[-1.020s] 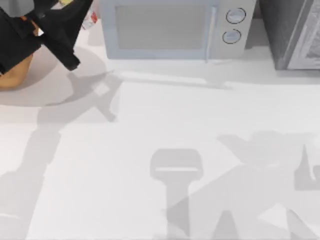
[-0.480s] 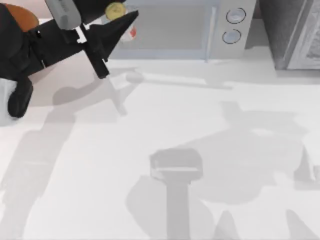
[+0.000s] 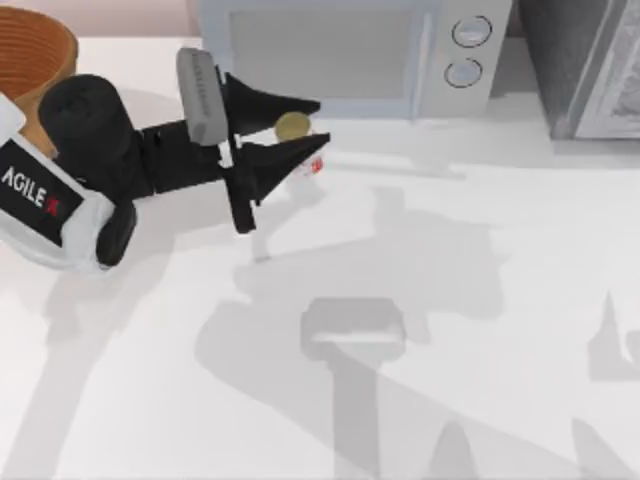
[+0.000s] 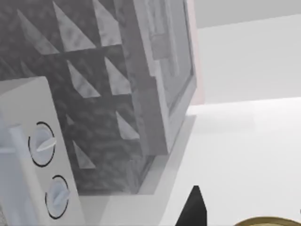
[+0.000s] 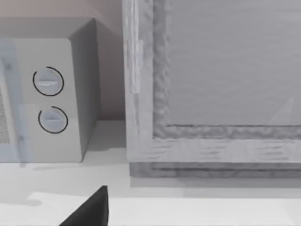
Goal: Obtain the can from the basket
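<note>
The can point(image 3: 292, 127), with its gold round top and a red mark on its whitish side, hangs above the table in front of the microwave. My left gripper point(image 3: 308, 126) is shut on it, one black finger on each side. The can's gold rim point(image 4: 266, 221) also peeks into the left wrist view beside a black fingertip point(image 4: 193, 208). The basket point(image 3: 30, 52), tan and woven, stands at the far left corner, behind my left arm and apart from the can. One dark fingertip point(image 5: 90, 212) of my right gripper shows in the right wrist view.
A white microwave point(image 3: 350, 55) with two round knobs stands at the back, just behind the can. A grey textured cabinet point(image 3: 590, 65) stands at the back right. Open white table lies in front and to the right.
My left arm has swung away from the basket, rightward and toward the table's middle, carrying the can with it. More of the basket has come into view.
</note>
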Robot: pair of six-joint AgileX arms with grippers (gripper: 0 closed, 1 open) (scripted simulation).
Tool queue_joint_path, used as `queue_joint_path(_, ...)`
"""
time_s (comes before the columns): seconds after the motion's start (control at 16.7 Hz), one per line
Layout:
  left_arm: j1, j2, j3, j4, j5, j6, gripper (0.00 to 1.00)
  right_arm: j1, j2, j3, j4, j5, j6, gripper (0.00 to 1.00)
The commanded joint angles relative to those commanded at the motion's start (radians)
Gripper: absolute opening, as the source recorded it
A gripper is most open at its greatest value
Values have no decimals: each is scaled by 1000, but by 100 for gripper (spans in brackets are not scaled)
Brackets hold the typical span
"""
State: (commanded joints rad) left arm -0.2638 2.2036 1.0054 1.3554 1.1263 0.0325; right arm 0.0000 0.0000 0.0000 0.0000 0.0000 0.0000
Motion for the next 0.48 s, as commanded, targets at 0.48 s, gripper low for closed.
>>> queue_joint_path(0.48,-59,299,60,55,165,0,0,0,0,0,0,0,0,100)
